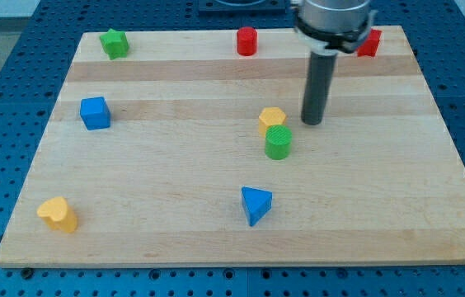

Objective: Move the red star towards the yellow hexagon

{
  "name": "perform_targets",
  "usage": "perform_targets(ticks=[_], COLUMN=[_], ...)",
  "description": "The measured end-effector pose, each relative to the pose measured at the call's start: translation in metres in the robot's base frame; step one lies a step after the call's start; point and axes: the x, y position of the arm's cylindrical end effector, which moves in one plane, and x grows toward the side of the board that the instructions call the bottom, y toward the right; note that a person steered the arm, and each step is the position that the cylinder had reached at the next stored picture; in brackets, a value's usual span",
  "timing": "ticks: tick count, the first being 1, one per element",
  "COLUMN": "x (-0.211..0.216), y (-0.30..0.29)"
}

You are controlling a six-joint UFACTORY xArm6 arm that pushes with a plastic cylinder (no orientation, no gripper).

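Wooden bench (175,231) carries the yellow hexagon (271,120) near its middle, the green cylinder (279,142) touching it at five o'clock. At three o'clock from the hexagon stands my tip (312,122), a bare rod, no tool to open or close. Red star (369,42) sits at one o'clock, partly hidden.

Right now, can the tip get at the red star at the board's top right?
Probably yes. My tip sits right of the yellow hexagon, and no block lies between it and the red star, which the arm partly hides.
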Motion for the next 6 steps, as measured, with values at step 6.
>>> perform_targets(ticks=[6], x=[-0.171], y=[0.171])
